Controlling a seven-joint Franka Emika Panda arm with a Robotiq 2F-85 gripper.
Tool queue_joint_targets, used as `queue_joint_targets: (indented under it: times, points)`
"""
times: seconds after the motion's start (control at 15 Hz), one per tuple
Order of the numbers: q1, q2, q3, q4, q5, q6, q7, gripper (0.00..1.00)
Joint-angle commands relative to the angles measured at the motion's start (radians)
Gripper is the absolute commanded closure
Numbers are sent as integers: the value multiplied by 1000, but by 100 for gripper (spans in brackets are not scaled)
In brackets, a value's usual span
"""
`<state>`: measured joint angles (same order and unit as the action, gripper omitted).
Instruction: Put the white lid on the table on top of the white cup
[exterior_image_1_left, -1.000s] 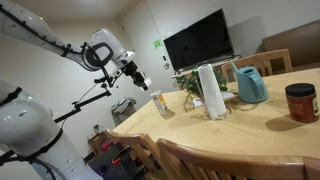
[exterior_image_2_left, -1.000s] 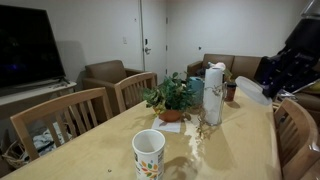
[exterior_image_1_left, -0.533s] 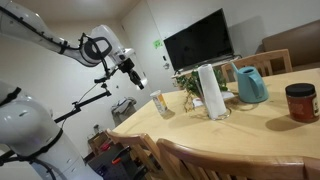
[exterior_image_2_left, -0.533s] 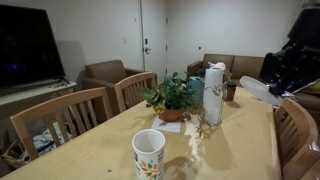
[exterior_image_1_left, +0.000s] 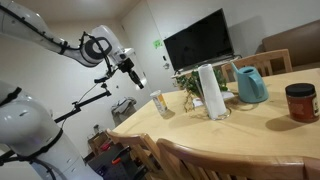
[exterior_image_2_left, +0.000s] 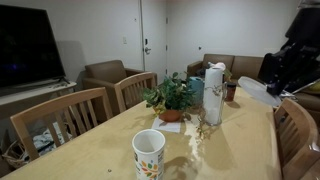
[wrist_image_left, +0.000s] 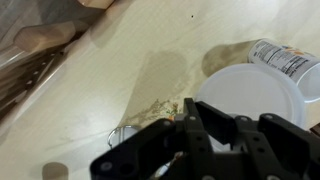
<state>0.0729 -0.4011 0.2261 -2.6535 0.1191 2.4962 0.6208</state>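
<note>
The white cup (exterior_image_1_left: 158, 104) with yellowish-orange print stands upright near the table's end; it also shows in an exterior view (exterior_image_2_left: 149, 153) and at the top right of the wrist view (wrist_image_left: 285, 62). My gripper (exterior_image_1_left: 134, 77) hangs in the air over the table top, beside the cup, also seen in an exterior view (exterior_image_2_left: 272, 84). It is shut on the round white lid (exterior_image_2_left: 257, 92), which fills the right of the wrist view (wrist_image_left: 250, 95) just past the fingers (wrist_image_left: 205, 128).
On the wooden table (exterior_image_1_left: 260, 130) stand a tall white roll (exterior_image_1_left: 208, 92), a teal jug (exterior_image_1_left: 250, 85), a potted plant (exterior_image_2_left: 172, 97) and a dark jar (exterior_image_1_left: 300, 102). Wooden chairs (exterior_image_2_left: 60, 120) line the table. A TV (exterior_image_1_left: 198, 42) stands behind.
The arm drew back and up slightly with the lid over the first half second, and is still moving. The cup has not moved.
</note>
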Motion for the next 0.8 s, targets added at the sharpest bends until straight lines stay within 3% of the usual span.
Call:
queue_joint_targets:
  times: [0.0, 0.73]
  points:
    - [6, 38, 23, 84, -49, -32, -56, 98]
    - [62, 226, 70, 372, -171, -156, -228, 98]
